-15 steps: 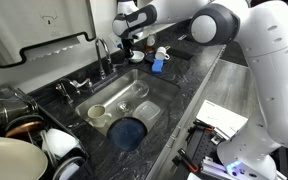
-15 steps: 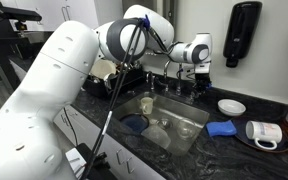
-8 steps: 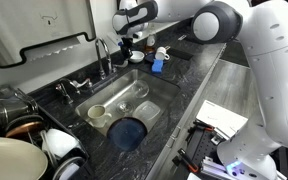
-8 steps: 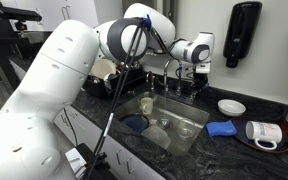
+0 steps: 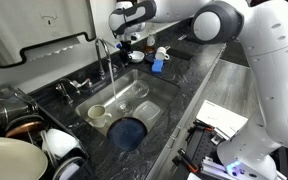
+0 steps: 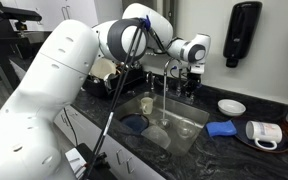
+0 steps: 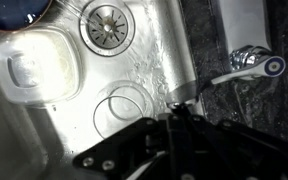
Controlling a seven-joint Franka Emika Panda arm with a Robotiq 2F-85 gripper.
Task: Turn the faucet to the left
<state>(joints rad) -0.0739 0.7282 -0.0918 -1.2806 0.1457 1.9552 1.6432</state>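
Above one sink [image 5: 139,90], one faucet [image 5: 102,43], one gripper [image 5: 125,40] nearby.

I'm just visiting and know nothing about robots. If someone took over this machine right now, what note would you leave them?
Gripper: down by the handle of the faucet; whether it is clamped on it cannot be told.
Faucet: spout over the sink, water streaming into the basin.
Done: arm has reached the handle.
Left: probably swing the spout to the left, check that it moved, then let go and back away.
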